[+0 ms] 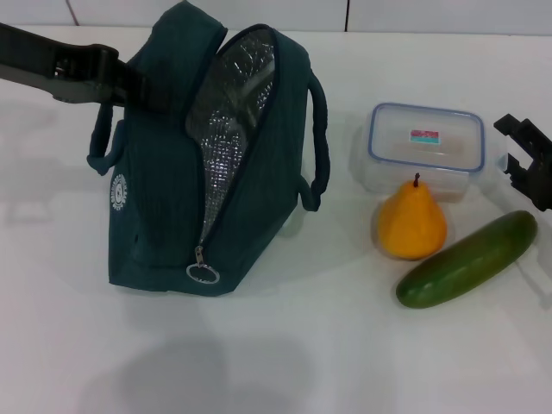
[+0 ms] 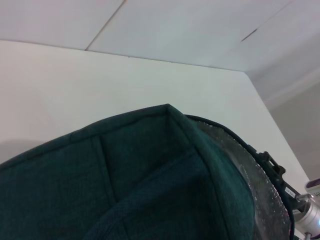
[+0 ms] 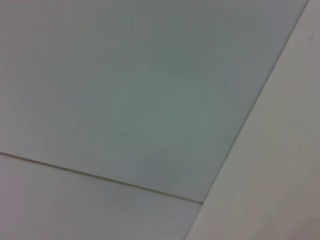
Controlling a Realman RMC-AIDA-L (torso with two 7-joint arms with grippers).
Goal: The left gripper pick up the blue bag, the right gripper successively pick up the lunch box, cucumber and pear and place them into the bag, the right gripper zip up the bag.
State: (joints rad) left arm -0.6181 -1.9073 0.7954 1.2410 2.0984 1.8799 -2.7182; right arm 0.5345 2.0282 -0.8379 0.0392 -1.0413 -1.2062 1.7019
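The blue bag (image 1: 164, 198) stands on the white table with its zipper undone and its silver lining (image 1: 228, 129) showing. My left gripper (image 1: 138, 84) reaches in from the upper left and is shut on the bag's top edge. The bag's fabric (image 2: 125, 185) fills the lower part of the left wrist view. The lunch box (image 1: 426, 142) lies to the right of the bag. The pear (image 1: 411, 222) stands in front of it, and the cucumber (image 1: 468, 259) lies slanted beside the pear. My right gripper (image 1: 511, 145) hangs open at the right edge, just right of the lunch box and empty.
A silver ring zipper pull (image 1: 203, 273) hangs at the bag's near end. One loop handle (image 1: 321, 142) points toward the lunch box. A white wall (image 1: 345, 13) borders the table's far edge. The right wrist view shows only pale flat surfaces.
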